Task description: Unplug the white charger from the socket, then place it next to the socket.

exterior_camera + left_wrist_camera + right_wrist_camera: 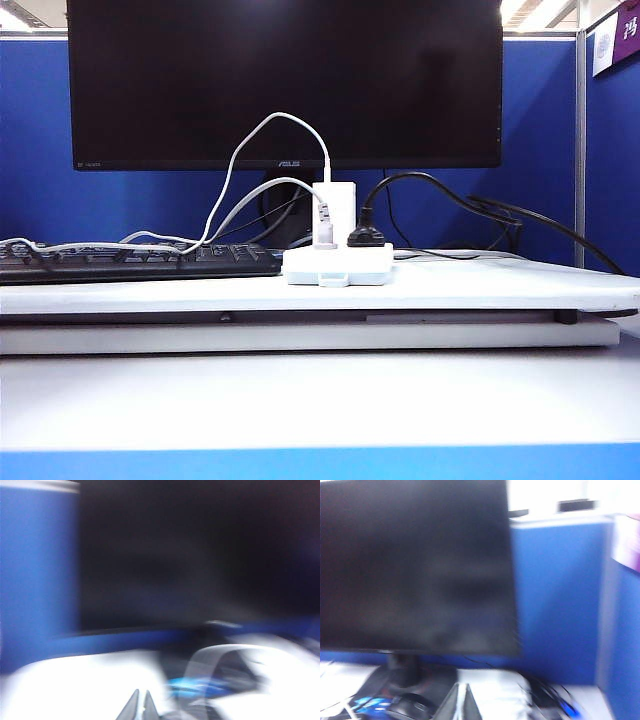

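The white charger [335,203] stands upright, plugged into the back of the socket [338,266], and its thin white cable loops up and away to the left. The socket lies on a raised white board [450,290] in front of the monitor. Neither arm shows in the exterior view. In the blurred left wrist view my left gripper [140,701] has its fingertips together, empty, above a white surface. My right gripper [462,700] is likewise shut and empty in the right wrist view. The charger and socket cannot be made out in either wrist view.
A small white-grey plug [324,230] and a round black plug [366,236] also sit in the socket. A black keyboard [140,260] lies to its left. The big monitor [285,80] stands behind, and black cables [500,212] trail right. A dark mouse [410,707] shows near my right gripper.
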